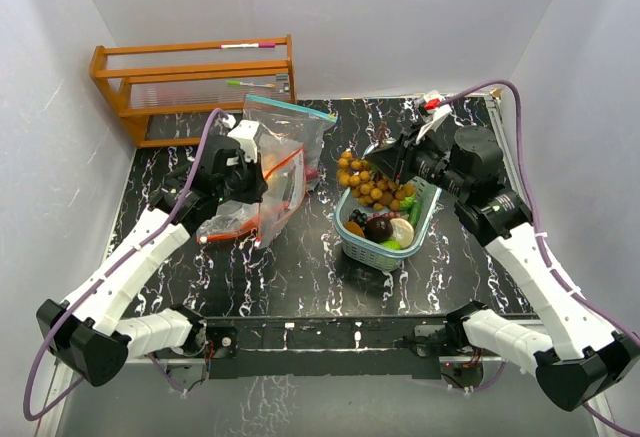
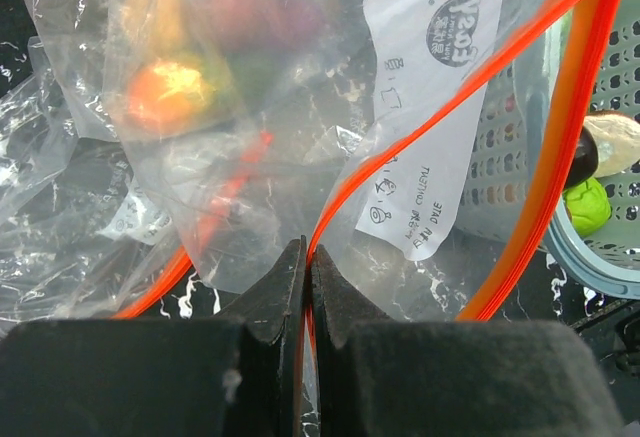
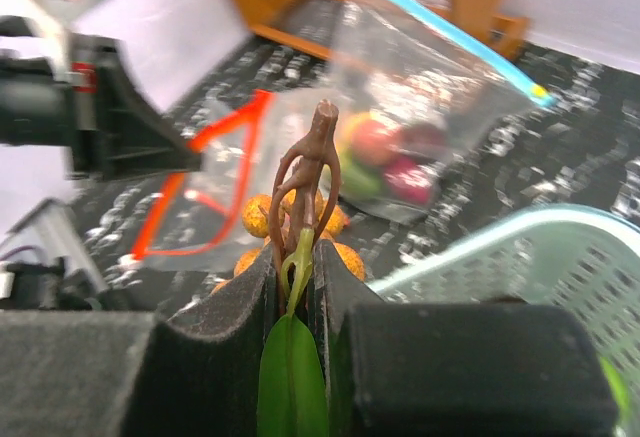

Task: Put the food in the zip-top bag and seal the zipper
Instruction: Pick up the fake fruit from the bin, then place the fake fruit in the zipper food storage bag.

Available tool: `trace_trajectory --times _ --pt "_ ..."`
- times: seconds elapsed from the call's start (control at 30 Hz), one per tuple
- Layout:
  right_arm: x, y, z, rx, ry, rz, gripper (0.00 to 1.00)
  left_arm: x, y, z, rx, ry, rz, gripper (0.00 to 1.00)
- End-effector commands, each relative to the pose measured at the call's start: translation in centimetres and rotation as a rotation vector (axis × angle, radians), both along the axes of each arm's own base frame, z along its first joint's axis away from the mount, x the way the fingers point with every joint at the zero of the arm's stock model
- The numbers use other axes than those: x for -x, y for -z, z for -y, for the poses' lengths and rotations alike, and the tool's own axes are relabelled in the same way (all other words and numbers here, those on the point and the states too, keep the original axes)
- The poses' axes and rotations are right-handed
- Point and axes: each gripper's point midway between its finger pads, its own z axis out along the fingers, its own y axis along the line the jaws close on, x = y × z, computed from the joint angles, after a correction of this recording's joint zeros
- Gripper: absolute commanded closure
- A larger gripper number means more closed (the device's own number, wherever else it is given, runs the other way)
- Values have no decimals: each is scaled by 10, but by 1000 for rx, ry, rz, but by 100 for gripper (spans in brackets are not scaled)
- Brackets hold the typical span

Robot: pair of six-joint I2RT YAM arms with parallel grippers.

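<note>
At centre left, the left gripper (image 1: 262,189) pinched the clear zip-top bag (image 1: 290,137). Right of centre, the right gripper (image 1: 378,167) held a bunch of orange-brown toy fruits (image 1: 370,189) at the teal basket (image 1: 425,219)'s upper-left rim.

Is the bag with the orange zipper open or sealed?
Open: its orange zipper strips spread wide apart; the left end effector pinches one.

The only print in view is on a white paper label (image 2: 430,107) on the clear zip-top bag (image 2: 200,187). It lies ahead of the left end effector (image 2: 307,262) and to the right of its tips. At the label's far end sits a dark round logo (image 2: 455,32) with pale letters, turned over and not surely readable. Nearer the end effector run small icons and sideways lines of fine print, too small to read.
</note>
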Motion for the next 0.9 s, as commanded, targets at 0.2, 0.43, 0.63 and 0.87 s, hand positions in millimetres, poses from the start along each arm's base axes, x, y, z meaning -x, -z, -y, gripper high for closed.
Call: trace_trajectory --times 0.2,0.43,0.63,0.87 --pt "41 -79 -71 -373 -412 162 92 -5 -5 8 45 13 12 100" --pt "55 -81 -127 -454 -533 152 92 -7 -3 11 58 10 11 100" --pt "34 -69 -129 -540 -392 127 92 -6 -10 10 69 9 26 100" --pt "16 -66 -125 -663 -271 116 92 -4 -12 9 79 1 30 100"
